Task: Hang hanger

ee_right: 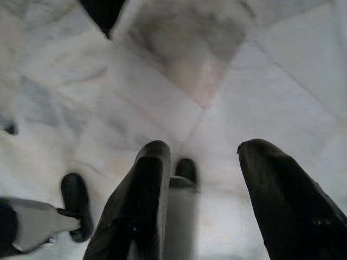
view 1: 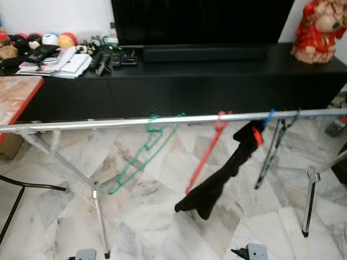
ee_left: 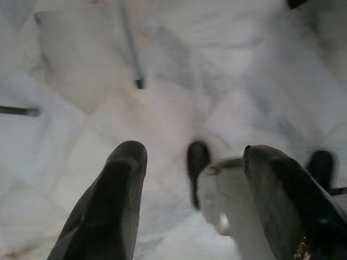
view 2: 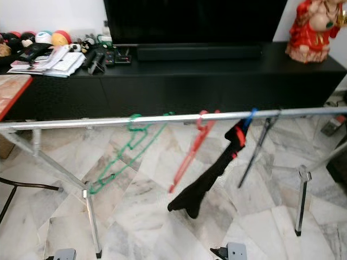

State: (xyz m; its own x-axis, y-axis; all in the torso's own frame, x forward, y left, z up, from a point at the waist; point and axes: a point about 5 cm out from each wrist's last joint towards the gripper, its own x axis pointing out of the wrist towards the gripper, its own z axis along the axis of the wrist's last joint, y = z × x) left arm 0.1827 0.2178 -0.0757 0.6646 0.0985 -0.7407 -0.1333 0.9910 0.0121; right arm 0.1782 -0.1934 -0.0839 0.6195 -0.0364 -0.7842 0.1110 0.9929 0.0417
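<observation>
Hangers first: I note none in either claw. My left gripper (ee_left: 192,179) hangs low over the pale marble floor (ee_left: 179,59), its two black fingers (ee_left: 116,200) spread wide with nothing between them; my right gripper (ee_right: 203,184) hangs likewise above the same floor, fingers parted and empty. Ahead of me the long silver metal rail (view 1: 108,123) of a drying rack runs across the head views, carried on slanted metal legs (view 1: 100,216). On that rail hangs a green wire hanger (view 1: 142,156), tilted, with a red plastic hanger (view 1: 209,149) beside it towards my right. Further right a blue hook (view 1: 269,116) carries a black garment (view 1: 227,170) that droops toward the floor, and a dark hanger (view 1: 274,146) hangs just beyond it. Behind the rack stands a long black low cabinet (view 1: 206,81) bearing a dark television screen (view 1: 200,19), loose papers (view 1: 62,62) and small coloured balls (view 1: 57,39) at my left end, and a red figurine (view 1: 320,30) at my right end. A red-edged table corner (view 1: 19,95) shows at far left.
</observation>
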